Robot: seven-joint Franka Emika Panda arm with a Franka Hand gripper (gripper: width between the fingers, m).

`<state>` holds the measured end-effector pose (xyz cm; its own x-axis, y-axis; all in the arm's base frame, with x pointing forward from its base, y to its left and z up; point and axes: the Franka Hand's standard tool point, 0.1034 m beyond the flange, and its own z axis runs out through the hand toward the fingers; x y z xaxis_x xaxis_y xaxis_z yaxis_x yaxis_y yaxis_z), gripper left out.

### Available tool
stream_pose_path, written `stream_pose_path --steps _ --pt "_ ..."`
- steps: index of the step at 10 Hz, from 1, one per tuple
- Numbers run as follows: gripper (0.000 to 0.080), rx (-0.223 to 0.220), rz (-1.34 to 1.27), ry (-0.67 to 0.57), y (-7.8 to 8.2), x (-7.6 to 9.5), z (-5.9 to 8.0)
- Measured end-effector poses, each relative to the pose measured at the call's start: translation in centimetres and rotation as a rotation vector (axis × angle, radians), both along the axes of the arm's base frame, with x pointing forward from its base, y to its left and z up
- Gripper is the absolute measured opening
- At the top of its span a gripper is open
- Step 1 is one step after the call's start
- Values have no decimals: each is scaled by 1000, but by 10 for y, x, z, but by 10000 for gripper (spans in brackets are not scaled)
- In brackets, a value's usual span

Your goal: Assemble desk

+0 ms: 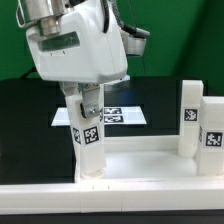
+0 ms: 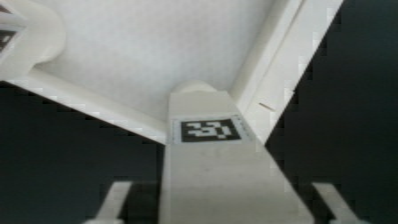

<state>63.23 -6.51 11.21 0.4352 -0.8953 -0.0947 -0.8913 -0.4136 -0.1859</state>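
White leg [image 1: 90, 140] top behind gripper [image 1: 88, 108]

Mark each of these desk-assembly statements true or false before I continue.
1. The end effector is shut on a tagged leg. True.
2. That leg lies flat on the black mat. False: it stands upright at the tabletop's corner.
3. The marker board lies behind the tabletop in the exterior view. True.
4. No other legs are upright. False: two more legs stand at the exterior view's right.
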Motion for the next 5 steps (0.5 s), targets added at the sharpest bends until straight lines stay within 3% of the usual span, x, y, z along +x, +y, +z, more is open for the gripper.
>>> stream_pose_path --steps 2,3,4,5 --pt "297 -19 97 -14 1 0 0" --pt "385 -71 343 -48 9 2 -1" --pt "385 -88 543 -67 16 0 -2" --pt "563 -97 623 -81 17 0 -2"
